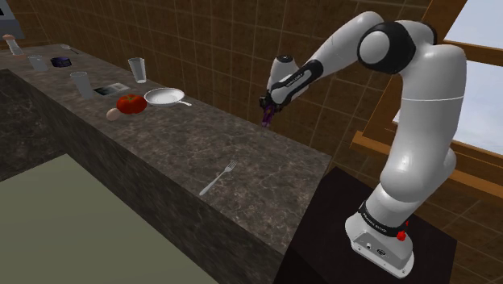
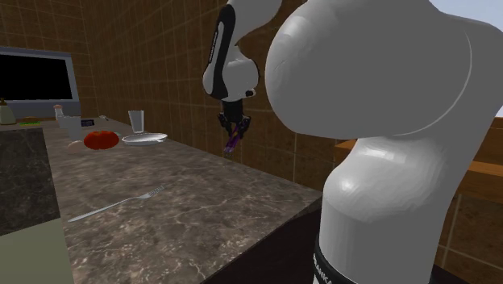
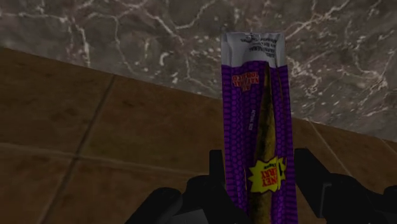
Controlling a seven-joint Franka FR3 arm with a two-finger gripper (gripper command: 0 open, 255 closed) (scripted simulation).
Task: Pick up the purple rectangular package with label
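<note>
Task thing: the purple package (image 3: 254,114), a long flat pack with a silver sealed end and a yellow label at the end nearer the gripper.
Gripper state: the gripper (image 3: 261,165) is closed on the purple package. Its two black fingers (image 3: 214,175) clasp the pack from either side at the labelled end.
Package location: in the air over the rear part of the bench (image 1: 242,153), close to the brown tiled wall (image 1: 201,48). In the shoulder view and the second exterior view it hangs below the gripper with a plain gap to the bench top.
Package attitude: roughly in line with the fingers, with the free silver end pointing down toward the bench.
Done: the grasp is made and the package is off the bench, judged from the gap beneath it in both exterior views.
Left: little, by this judgement — only a secure hold, and a further raise if more clearance is wanted.
Grasp margin: the fingers grip one end only, so most of the pack hangs unsupported and may swing on a quick move.
Other things: a fork (image 1: 218,177) lies on the bench well apart from the package. A white pan (image 1: 165,97), a red fruit (image 1: 131,103) and a glass (image 1: 138,69) stand farther off, toward the shoulder view's left. None touches the package.
</note>
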